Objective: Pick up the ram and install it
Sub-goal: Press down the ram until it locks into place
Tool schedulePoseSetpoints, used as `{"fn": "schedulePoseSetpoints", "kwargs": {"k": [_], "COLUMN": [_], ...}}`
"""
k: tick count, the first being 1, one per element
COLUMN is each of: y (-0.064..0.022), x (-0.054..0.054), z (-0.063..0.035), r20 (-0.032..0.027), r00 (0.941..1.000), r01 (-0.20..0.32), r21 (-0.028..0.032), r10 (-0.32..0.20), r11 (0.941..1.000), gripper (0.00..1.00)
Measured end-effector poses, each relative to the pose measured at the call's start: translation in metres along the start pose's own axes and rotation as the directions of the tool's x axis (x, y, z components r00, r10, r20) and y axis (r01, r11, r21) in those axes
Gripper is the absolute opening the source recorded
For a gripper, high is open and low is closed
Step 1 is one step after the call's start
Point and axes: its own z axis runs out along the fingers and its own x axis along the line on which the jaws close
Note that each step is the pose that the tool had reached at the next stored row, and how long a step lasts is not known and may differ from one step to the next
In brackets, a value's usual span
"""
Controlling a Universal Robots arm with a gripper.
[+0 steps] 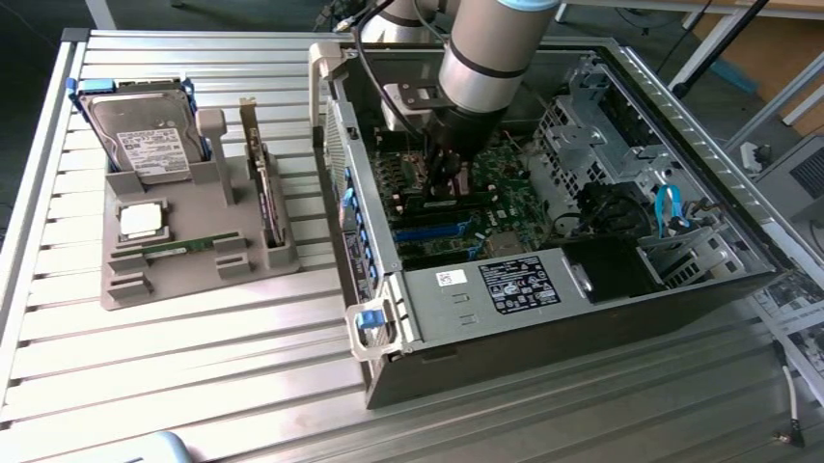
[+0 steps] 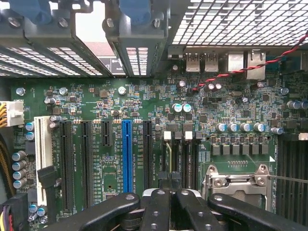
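My gripper (image 1: 445, 188) reaches down into the open computer case (image 1: 670, 318), just over the green motherboard (image 1: 515, 207). In the wrist view its black fingers (image 2: 159, 202) are pressed together, so the gripper (image 2: 168, 187) is shut, right above the memory slots (image 2: 185, 159). A thin green board edge (image 2: 169, 156) stands edge-on in the slot under the fingertips; I cannot tell whether they pinch it. A green ram stick (image 1: 174, 248) lies in the grey parts tray (image 1: 193, 285), far from the gripper.
On the tray also sit a hard drive (image 1: 149, 135), a square silver processor (image 1: 139, 220) and an upright dark expansion card (image 1: 268, 188). Inside the case are a blue slot (image 2: 126, 154), the processor socket (image 2: 238, 180), a red-black wire (image 2: 250, 67) and drive cages (image 1: 605, 135).
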Motion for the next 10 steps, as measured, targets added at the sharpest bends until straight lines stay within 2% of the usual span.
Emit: {"fn": "schedulePoseSetpoints", "kwargs": {"k": [10], "y": [0.0000], "x": [0.0010], "z": [0.0009], "r20": [-0.0001], "r00": [1.0000], "r01": [0.000], "r21": [-0.0001], "r10": [0.000], "r11": [1.0000], "gripper": [0.11]}}
